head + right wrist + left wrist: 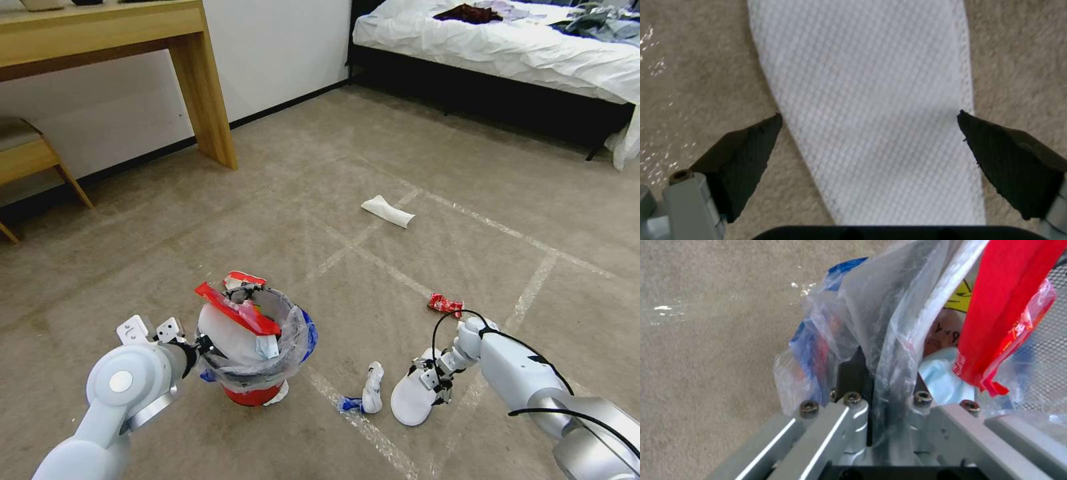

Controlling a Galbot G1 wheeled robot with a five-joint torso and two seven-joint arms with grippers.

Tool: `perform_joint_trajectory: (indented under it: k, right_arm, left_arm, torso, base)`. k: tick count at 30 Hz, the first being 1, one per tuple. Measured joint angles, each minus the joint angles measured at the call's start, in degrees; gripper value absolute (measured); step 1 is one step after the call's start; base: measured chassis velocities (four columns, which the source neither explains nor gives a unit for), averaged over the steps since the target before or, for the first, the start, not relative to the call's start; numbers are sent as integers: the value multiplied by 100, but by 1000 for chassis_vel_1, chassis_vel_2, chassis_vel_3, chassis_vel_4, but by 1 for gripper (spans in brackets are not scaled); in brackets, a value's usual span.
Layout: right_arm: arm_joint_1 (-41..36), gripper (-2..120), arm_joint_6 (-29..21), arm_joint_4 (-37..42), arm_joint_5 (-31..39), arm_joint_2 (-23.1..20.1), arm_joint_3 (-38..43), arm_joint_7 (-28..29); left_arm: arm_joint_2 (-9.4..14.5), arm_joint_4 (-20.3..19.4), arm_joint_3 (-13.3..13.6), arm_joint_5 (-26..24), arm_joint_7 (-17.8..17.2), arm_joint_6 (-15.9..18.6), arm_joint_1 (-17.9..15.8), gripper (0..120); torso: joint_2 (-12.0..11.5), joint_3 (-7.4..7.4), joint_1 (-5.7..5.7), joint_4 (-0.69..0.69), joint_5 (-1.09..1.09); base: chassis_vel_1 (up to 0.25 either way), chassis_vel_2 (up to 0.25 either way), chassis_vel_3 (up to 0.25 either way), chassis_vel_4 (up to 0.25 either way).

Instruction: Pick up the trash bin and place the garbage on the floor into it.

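left tool point(200, 347) clenched on trash bin point(257, 353) rim, lower left of head view, bin heaped | right tool point(433, 387) spread astride white slipper point(871, 116), lower right, on floor point(400, 167) | risk: pads pinch carpet, slipper slips; red wrapper point(237, 310) spills off the heap

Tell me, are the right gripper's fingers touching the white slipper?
Touching, barely: in the right wrist view the open right gripper straddles the white slipper, both fingers' tips meeting its edges.

Trash bin point(257, 353) on floor point(200, 220) left of slipper point(410, 400), wrapper point(445, 305) behind.
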Motion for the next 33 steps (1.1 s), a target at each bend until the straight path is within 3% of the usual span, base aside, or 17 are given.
perform_joint_trajectory:
  k: [27, 33]
  right_arm:
    - [-95, 100, 34, 112, -172, -51, 57, 263]
    - [-96, 82, 34, 123, -172, -33, 61, 257]
  left_arm:
    - [-56, 3, 14, 25, 12, 5, -18, 4]
    - [-55, 0, 10, 28, 13, 2, -2, 4]
  torso:
    - [0, 0, 0, 0, 0]
    - [0, 0, 0, 0, 0]
  base:
    - [0, 0, 0, 0]
    - [0, 0, 0, 0]
